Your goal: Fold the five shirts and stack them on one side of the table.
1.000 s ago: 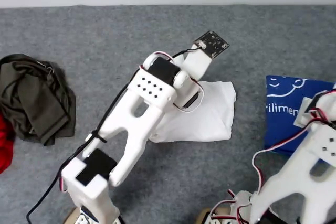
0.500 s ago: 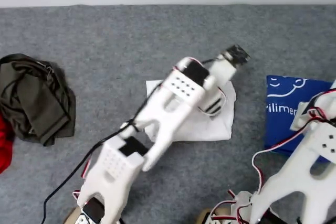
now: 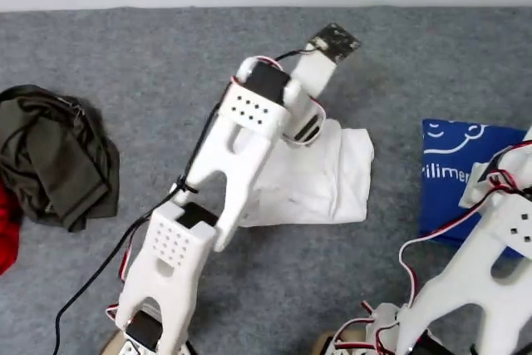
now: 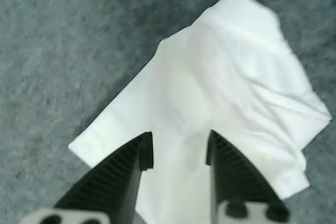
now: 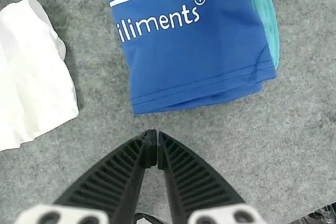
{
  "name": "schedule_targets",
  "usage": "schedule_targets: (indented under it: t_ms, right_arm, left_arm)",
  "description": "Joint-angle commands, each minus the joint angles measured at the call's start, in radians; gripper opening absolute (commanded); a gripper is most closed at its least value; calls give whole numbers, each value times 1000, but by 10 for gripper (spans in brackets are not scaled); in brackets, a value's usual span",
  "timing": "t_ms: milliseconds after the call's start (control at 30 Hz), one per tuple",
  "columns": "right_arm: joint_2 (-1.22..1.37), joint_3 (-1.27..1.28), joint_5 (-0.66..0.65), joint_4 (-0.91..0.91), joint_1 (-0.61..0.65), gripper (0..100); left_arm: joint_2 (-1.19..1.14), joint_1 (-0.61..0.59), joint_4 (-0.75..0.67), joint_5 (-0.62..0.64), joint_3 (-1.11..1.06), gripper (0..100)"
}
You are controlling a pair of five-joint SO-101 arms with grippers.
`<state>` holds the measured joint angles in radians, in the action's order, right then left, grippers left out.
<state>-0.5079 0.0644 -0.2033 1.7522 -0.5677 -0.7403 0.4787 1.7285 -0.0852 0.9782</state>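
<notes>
while the left arm stretches out over the grey bench, its end effector hangs right above the white shirt, its two dark ribbed fingers held a moderate way apart with white cloth showing in the gap; nothing is gripped between them, and i cannot tell whether the tips touch the fabric. the white shirt lies near the middle of the bench, loosely folded into a rough rectangle with soft creases and one corner bunched. beside the white shirt, on the right arm's side and apart from it by a strip of bare bench, lies a blue shirt with white print, folded flat, a teal layer showing along one edge in the right wrist view. the right end effector is closed, fingertips pressed together and holding nothing, over bare bench just off the blue shirt's hem and near a corner of the white shirt. well apart from the white shirt on the opposite side sits a crumpled dark olive shirt, and farther still from the white shirt on that side, a bit of red cloth touches the olive one.
</notes>
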Motion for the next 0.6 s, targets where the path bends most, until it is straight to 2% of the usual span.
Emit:
schedule_targets:
  t_ms: [0, 300, 433, 567]
  right_arm:
    - [-27, -6, 6, 27, -5, 9]
    - [-19, -5, 6, 21, -4, 9]
    - [-18, -3, 5, -1, -4, 9]
    - [-18, -3, 6, -10, -4, 9]
  left_arm:
    - [176, 5, 29, -43, -136, 142]
    - [419, 26, 25, -63, -670, 141]
    - [388, 32, -23, -57, -731, 141]
    - [295, 110, -98, -8, -730, 141]
